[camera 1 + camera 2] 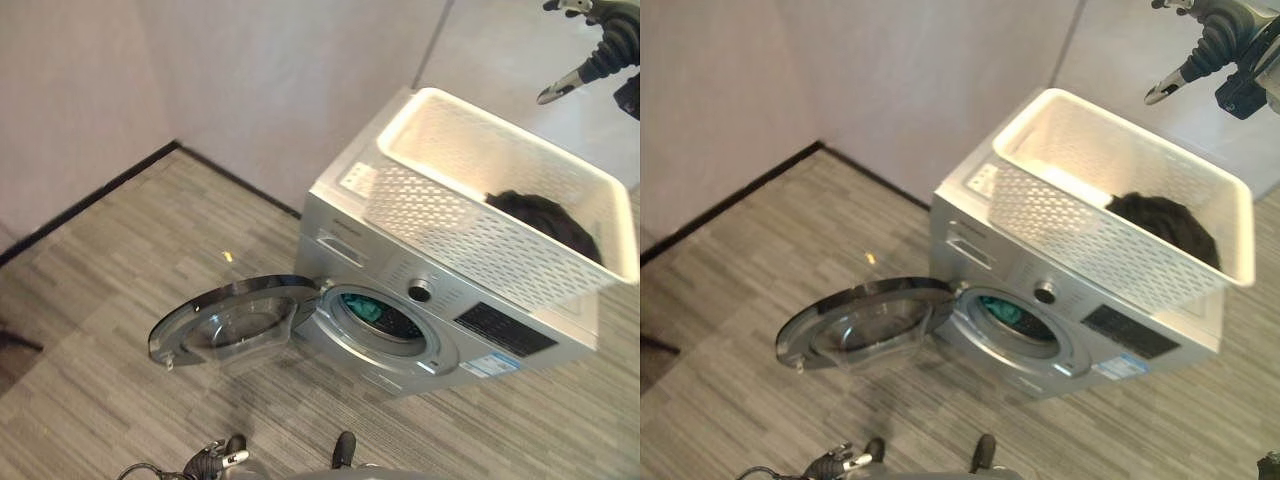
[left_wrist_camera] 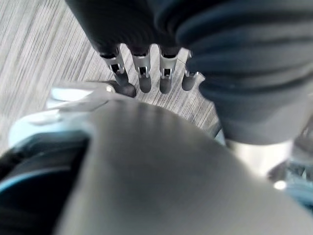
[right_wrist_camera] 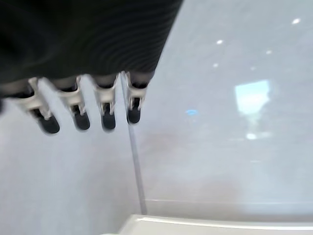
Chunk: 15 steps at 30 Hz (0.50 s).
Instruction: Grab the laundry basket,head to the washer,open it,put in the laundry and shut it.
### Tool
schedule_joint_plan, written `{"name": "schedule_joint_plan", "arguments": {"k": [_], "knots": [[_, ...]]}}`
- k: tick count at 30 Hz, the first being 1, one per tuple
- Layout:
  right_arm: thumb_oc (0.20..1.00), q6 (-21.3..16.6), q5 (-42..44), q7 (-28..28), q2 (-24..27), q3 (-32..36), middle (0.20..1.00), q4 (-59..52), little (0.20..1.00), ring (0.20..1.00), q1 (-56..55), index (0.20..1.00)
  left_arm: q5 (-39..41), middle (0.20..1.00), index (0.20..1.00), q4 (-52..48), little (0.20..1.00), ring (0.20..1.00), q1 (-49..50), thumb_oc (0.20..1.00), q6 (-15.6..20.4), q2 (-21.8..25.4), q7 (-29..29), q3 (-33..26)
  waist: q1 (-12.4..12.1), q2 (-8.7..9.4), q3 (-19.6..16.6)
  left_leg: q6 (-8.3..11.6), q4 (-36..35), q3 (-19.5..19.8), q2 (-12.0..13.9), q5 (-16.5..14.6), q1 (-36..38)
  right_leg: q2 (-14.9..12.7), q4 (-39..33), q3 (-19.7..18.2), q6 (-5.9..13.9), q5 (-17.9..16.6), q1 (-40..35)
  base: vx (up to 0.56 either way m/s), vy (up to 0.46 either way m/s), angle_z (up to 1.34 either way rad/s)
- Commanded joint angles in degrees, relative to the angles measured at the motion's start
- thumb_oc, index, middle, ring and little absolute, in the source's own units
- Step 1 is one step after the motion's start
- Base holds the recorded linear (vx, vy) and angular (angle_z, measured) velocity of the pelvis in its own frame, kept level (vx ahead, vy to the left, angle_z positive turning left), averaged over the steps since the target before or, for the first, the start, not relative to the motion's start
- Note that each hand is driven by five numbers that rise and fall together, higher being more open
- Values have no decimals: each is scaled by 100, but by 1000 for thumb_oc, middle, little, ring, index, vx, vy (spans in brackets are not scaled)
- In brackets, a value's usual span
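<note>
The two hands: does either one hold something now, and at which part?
Nothing is held. The right hand hangs open above the basket; the left hand is open too.

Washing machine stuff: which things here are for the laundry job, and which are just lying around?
For the job: washer, its open door, white basket on top, dark clothes in the basket, green cloth in the drum.

Lying about: small yellow scrap on the floor.

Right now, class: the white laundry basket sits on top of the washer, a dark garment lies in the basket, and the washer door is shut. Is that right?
Not quite. The washer door is swung wide open, as the left eye view shows. The white laundry basket does sit on the washer, with the dark garment inside.
</note>
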State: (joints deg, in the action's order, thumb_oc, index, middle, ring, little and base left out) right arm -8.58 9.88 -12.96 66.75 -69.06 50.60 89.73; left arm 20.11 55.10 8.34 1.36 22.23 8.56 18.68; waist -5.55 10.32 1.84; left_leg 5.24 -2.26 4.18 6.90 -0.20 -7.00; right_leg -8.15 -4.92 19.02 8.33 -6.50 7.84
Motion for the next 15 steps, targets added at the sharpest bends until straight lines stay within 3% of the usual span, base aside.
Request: {"name": "schedule_joint_plan", "arguments": {"k": [1, 15], "knots": [[1000, 411, -334, -267, 349, -505, 1000, 563, 1000, 1000, 596, 1000, -91, 1000, 1000, 87, 1000, 1000, 73, 1000, -59, 304, 84, 59, -62, 406, 185, -45, -274, 218, 209, 195, 80, -56, -8, -109, 343, -246, -176, 20, -13, 46], [1000, 616, -1061, -339, 552, -877, 1000, 1121, 1000, 1000, 717, 1000, -37, 1000, 1000, 29, 1000, 1000, -246, 1000, -112, 319, 51, 136, 7, 307, 236, -92, -274, 238, 110, 186, -25, -102, -8, -123, 320, -208, -109, 7, 6, 2]]}}
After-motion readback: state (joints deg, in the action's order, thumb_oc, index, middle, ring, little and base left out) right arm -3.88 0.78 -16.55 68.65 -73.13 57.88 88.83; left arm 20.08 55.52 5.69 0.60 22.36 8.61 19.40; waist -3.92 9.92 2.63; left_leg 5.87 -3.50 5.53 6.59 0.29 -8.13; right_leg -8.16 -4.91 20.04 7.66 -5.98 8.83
